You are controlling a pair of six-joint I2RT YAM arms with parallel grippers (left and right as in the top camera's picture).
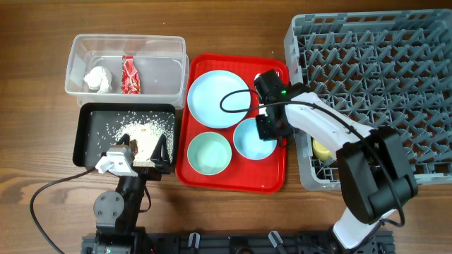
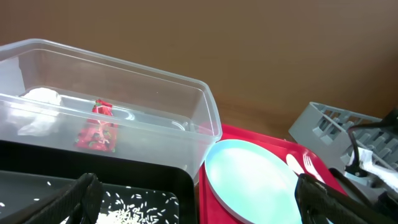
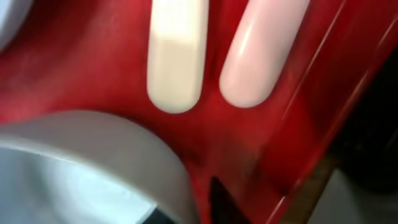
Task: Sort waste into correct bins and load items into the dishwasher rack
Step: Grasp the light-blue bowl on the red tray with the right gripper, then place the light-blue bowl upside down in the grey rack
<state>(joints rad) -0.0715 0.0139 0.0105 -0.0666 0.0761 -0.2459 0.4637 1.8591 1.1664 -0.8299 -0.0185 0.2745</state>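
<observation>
The clear tub (image 1: 78,53) holds the crumpled white napkin (image 1: 97,79) and the red wrapper (image 1: 131,75); both also show in the left wrist view (image 2: 40,96) (image 2: 98,127). Rice scraps (image 1: 141,129) lie in the black tray (image 1: 88,144). My left gripper (image 1: 145,154) (image 2: 196,202) is open and empty over that tray's front edge. On the red tray (image 1: 233,182) sit the light blue plate (image 1: 215,99), pale green bowl (image 1: 209,153) and light blue bowl (image 1: 251,144). My right gripper (image 1: 272,128) (image 3: 186,211) is shut on the blue bowl's rim (image 3: 93,143). The yellow cup (image 1: 323,149) is in the grey rack (image 1: 381,77).
The white spoon and fork lie on the red tray beside the plate (image 2: 301,165); their handles show in the right wrist view (image 3: 176,56) (image 3: 261,50). The right arm hides them from overhead. The rack's wall stands close to the tray's right edge.
</observation>
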